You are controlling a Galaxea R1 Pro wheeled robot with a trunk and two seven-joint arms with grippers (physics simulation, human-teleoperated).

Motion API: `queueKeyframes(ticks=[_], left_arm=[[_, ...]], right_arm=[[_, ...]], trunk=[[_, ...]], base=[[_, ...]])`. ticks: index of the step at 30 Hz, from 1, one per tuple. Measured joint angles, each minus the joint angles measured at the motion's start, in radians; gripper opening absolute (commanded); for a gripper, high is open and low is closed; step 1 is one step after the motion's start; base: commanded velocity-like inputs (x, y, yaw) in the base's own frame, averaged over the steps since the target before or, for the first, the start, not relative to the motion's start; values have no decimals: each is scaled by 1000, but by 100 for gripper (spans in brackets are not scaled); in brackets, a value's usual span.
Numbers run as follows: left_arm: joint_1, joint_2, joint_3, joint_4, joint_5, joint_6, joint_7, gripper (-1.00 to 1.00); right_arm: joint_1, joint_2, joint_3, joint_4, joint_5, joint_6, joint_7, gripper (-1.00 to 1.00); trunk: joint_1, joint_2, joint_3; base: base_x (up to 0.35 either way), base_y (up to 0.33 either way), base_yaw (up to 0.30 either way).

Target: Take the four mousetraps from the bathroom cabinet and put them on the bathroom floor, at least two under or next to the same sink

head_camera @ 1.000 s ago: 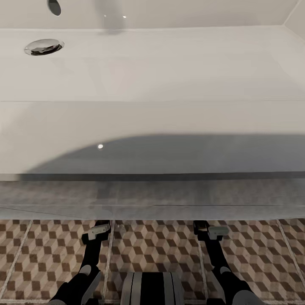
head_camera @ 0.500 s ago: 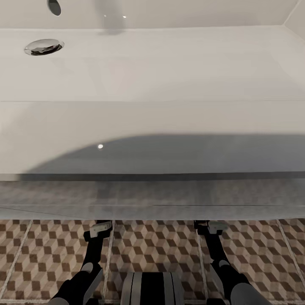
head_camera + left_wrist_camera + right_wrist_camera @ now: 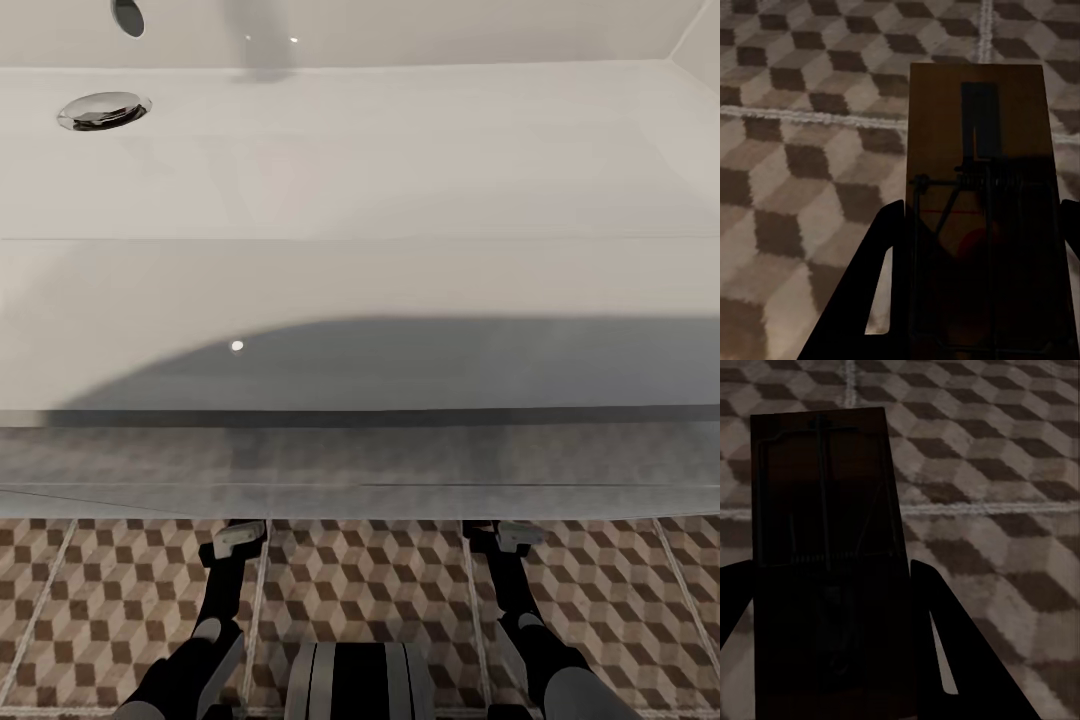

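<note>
The left gripper point(image 3: 975, 300) has its two dark fingers set apart on either side of a flat rectangular wooden mousetrap point(image 3: 975, 150) with dark wire spring parts and a red mark; whether they press its edges I cannot tell. The right gripper point(image 3: 832, 660) likewise flanks a second, shadowed wooden mousetrap point(image 3: 825, 487), contact unclear. Two traps in all, one per gripper, both above the brown, beige and white cube-patterned tiled floor point(image 3: 795, 150). In the head view both arms reach beneath the long white sink point(image 3: 360, 280)
</note>
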Motion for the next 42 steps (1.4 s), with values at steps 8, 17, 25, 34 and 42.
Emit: queueKeyframes(ticks=[8,17,25,34,42], left_arm=[[0,2,-1,-42,-2,10,3,-100],[0,7,0,-54,-3,11,6,-100],[0,11,2,-55,-2,6,1,-100],[0,4,-1,-52,-2,5,1,-100],[0,6,0,-49,-3,5,1,-100]], right_arm=[[0,0,2,-1,-4,-1,1,-100],[-1,0,3,-10,-5,-3,0,-100],[-1,0,3,-16,-4,-3,0,-100],[-1,0,3,-40,-5,0,0,-100],[-1,0,3,-42,-5,-1,1,-100]], trunk=[[0,0,0],[0,0,0],[0,0,0],[0,0,0],[0,0,0]], base=[[0,0,0],[0,0,0],[0,0,0],[0,0,0],[0,0,0]])
